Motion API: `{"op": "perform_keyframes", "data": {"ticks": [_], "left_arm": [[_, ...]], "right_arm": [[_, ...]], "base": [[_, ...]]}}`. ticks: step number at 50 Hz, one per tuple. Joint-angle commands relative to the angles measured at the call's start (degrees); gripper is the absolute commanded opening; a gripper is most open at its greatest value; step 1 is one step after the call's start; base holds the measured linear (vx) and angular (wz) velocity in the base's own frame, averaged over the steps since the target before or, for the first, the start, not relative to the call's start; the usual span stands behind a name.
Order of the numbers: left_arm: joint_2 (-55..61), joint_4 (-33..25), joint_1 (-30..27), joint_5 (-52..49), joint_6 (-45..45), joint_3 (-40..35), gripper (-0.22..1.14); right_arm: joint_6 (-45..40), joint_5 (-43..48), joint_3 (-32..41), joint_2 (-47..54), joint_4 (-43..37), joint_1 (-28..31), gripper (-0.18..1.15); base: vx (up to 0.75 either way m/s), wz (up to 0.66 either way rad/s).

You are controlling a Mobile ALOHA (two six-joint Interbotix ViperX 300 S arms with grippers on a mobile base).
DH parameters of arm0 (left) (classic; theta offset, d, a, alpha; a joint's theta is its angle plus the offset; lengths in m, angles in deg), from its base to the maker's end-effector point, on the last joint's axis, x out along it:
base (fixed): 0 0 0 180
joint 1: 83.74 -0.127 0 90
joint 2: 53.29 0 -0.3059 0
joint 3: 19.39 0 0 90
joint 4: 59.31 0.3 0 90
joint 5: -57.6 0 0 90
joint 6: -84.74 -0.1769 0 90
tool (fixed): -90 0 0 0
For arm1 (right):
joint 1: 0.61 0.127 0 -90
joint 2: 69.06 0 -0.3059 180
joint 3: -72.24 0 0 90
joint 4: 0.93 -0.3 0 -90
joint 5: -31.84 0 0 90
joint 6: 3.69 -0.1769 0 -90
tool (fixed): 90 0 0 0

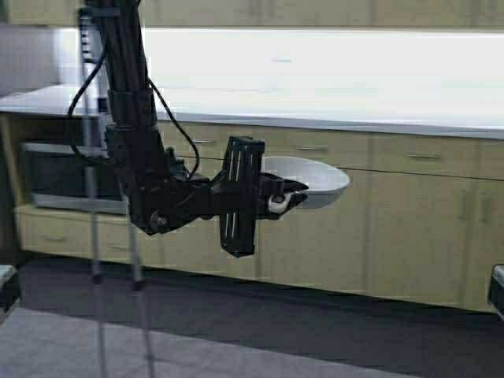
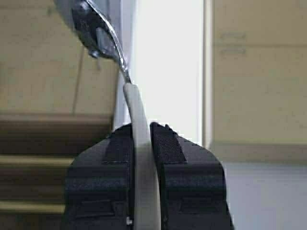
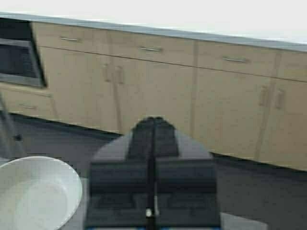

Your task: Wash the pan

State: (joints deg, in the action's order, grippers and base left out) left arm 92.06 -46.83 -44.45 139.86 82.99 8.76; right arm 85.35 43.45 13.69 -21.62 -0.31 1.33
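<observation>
A long run of pale wood cabinets (image 1: 409, 228) fills the background under a bright white countertop (image 1: 331, 87), with a built-in oven (image 1: 59, 175) set low at about nine o'clock in the high view. In front of them the left arm (image 1: 130, 118) reaches down and across from eleven o'clock toward the middle. The pan (image 1: 311, 181) hangs in mid-air just right of centre, cream-white, its bowl out at three o'clock from the left gripper (image 1: 285, 194) — level with the drawer fronts, well above the dark floor (image 1: 315, 315). The left gripper's fingers (image 2: 117, 158) are pinched tight on the pan's pale handle (image 2: 139, 143). The right gripper (image 3: 153, 125) has its fingers pressed together on nothing, held low before the cabinets.
</observation>
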Motion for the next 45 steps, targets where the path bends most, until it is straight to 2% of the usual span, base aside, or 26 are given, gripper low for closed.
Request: {"op": "perform_keyframes", "data": {"ticks": [1, 22, 45], "left_arm": [[-1.8, 0.2, -0.3, 1.2, -0.4, -0.3, 0.02], [-2.6, -0.3, -0.2, 1.2, -0.4, 0.4, 0.02], [-4.7, -1.1, -0.5, 2.0, 0.5, 0.8, 0.02]], "right_arm": [[-0.2, 0.5, 0.6, 0.2, 0.1, 0.0, 0.07], [-0.6, 0.1, 1.0, 0.4, 0.0, 0.0, 0.07], [-0.5, 1.2, 0.5, 2.0, 0.1, 0.0, 0.07]], "base": [[0.06, 0.76], [0.06, 0.81], [0.09, 0.58]]}}
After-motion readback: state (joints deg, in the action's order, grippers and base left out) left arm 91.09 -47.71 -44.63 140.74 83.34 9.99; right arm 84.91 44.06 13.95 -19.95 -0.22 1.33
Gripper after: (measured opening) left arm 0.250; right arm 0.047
